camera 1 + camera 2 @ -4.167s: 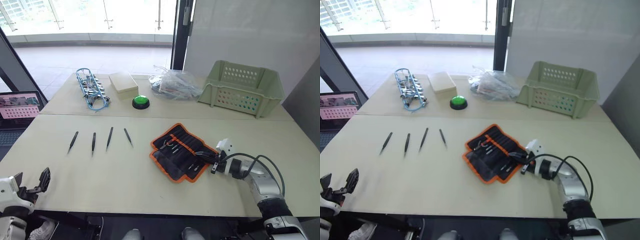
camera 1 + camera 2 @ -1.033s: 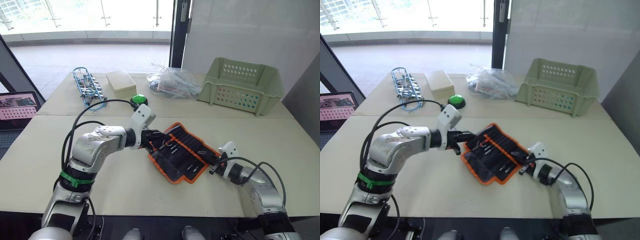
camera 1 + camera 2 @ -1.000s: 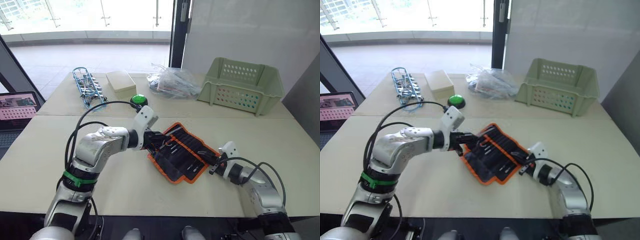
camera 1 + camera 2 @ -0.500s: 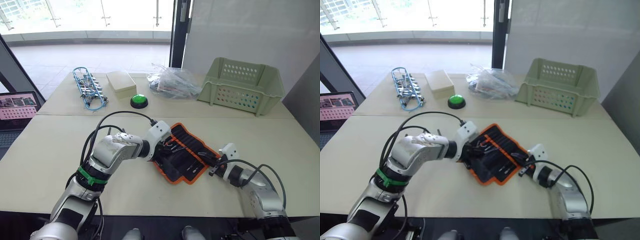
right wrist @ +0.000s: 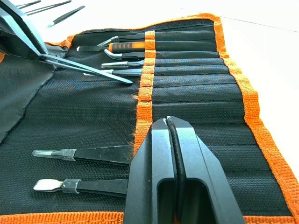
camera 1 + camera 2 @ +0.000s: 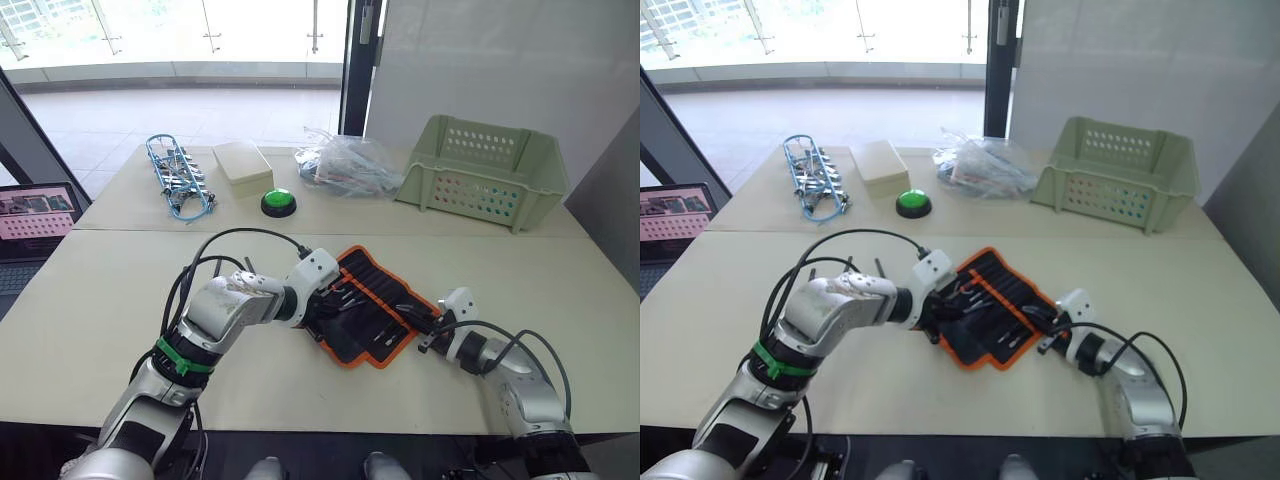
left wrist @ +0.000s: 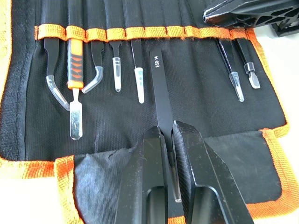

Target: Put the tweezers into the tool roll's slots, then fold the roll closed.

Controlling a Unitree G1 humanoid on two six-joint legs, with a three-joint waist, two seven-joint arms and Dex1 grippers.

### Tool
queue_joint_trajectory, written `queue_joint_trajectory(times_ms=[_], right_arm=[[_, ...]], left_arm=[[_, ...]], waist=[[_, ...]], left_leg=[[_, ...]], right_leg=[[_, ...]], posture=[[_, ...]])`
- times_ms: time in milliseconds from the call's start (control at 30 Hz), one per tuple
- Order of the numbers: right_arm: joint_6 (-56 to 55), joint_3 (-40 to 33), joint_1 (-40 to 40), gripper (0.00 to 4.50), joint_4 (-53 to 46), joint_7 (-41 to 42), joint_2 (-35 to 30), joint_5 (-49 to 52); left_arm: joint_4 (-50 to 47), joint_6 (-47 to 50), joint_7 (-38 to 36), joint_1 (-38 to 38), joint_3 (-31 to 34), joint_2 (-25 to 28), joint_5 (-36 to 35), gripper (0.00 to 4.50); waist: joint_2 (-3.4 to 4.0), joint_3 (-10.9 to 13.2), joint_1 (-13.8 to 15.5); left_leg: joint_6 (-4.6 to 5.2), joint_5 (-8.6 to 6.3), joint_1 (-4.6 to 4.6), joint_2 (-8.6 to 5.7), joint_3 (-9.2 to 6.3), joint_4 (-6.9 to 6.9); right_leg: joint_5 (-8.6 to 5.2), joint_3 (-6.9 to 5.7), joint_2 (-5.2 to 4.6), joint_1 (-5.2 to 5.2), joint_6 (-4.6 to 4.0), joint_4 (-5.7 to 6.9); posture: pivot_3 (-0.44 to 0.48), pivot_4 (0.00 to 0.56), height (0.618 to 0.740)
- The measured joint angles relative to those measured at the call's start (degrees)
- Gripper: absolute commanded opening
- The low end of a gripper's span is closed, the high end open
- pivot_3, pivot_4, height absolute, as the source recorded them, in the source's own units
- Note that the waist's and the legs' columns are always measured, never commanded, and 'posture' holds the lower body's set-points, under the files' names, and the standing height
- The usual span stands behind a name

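Left gripper (image 7: 168, 135), closed on a tweezer (image 7: 161, 95) marked ESD-14, holds it over the open roll (image 6: 368, 304). The tweezer's free end lies at the orange-edged row of slots (image 7: 140, 32), between a capped tool on one side and an empty stretch of pockets on the other; its gripped end points back over the roll's folded flap. In the eye views this gripper sits at the roll's left edge.

Right gripper (image 5: 172, 128), fingers pressed together over the roll's pockets, rests at the roll's near right corner (image 6: 1050, 330).

The roll lies unfolded on the tabletop (image 6: 120, 300), at centre. Its slots already carry several tools, among them one with an orange-and-black handle (image 7: 74, 60) and two capped tools (image 5: 84, 154) near the right gripper.

Three further tweezers (image 5: 51, 11) lie on the tabletop beyond the roll's left edge, seen in the right wrist view.

At the far side: a blue-wire bundle (image 6: 175, 180), a pale box (image 6: 243, 165), a green button (image 6: 279, 203), a plastic bag (image 6: 350, 165) and a green basket (image 6: 487, 172).
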Motion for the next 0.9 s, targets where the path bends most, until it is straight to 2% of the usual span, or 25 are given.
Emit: queue_joint_trajectory(times_ms=[433,900], right_arm=[[1.99,0.13,-0.49,0.00,-0.66,-0.40,0.00,-0.04],[3.92,0.52,0.87,0.00,-3.77,-1.65,0.01,-0.09]], left_arm=[[11.53,-11.78,-0.77,-1.67,-2.37,-5.91,6.22,0.08],[28.20,-28.79,-1.48,-5.39,-6.11,-15.38,16.46,0.08]], waist=[[0.00,0.00,0.25],[0.00,0.00,0.54]], left_leg=[[0.00,0.00,0.00,-0.01,0.01,0.07],[0.01,0.00,-0.02,-0.03,0.02,0.10]], right_leg=[[0.00,0.00,0.01,0.01,0.00,0.03],[0.00,0.01,0.00,0.02,0.00,0.03]], posture=[[0.000,0.150,0.740],[0.000,0.150,0.740]])
